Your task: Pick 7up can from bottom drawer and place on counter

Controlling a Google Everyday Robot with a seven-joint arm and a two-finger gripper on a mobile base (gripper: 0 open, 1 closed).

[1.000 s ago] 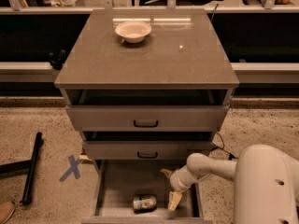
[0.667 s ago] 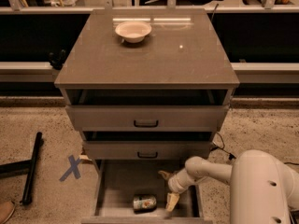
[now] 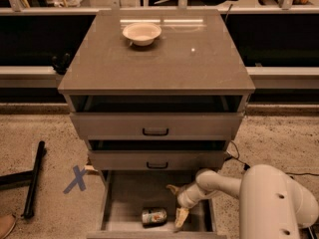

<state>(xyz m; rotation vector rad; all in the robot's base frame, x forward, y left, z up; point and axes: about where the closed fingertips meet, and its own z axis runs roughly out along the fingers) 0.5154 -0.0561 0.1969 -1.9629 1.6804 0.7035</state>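
I take the can [image 3: 153, 216] as my mark: it lies on its side on the grey floor of the open bottom drawer [image 3: 128, 193], close to the drawer's front edge, with its silver end turned to the left. My gripper [image 3: 177, 203] hangs inside that same drawer just to the right of the can and a little behind it, reached in from the right on my white arm [image 3: 219, 183]. The gripper is released, its two fingers spread wide and holding nothing. One finger [image 3: 181, 217] points down toward the floor just beside the can's right end, and I cannot tell whether it touches the can. The other finger [image 3: 173, 188] sticks up and back, away from the can. Above the can are the two upper drawers [image 3: 155, 126], both with black handles. Higher than the can and well behind it lies the cabinet's top surface [image 3: 159, 63], with a white bowl [image 3: 142, 33] toward its back. Left of the can, outside the drawer, a blue cross [image 3: 76, 179] marks the speckled floor.
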